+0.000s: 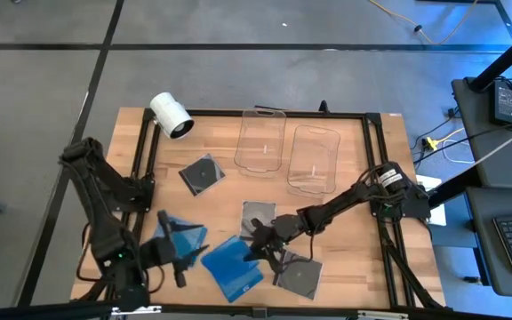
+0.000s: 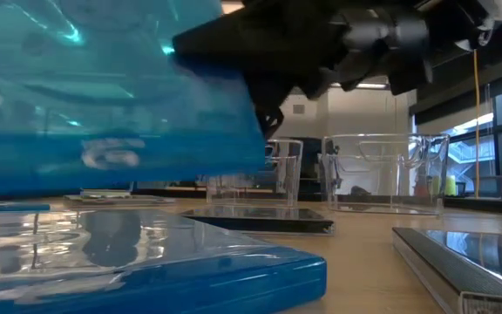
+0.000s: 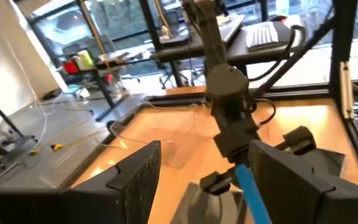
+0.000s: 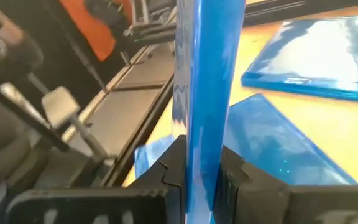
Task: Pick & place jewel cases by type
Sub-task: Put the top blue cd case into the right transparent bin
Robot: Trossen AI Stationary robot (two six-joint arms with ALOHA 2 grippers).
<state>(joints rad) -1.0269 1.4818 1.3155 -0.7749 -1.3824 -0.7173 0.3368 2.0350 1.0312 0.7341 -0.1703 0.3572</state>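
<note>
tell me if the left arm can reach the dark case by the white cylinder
Probably yes: the left hand is open, the dark case lies flat with nothing on it, and the right hand, holding a blue case, is clear of it.

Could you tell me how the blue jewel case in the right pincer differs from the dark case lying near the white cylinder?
The thin bright blue plastic jewel case is clamped edge-on in the shut right pincer, off the table; the dark grey square jewel case lies flat on the wood, untouched. The blue one is solid in colour, while the dark one shows a disc. Both are thin square cases.
</note>
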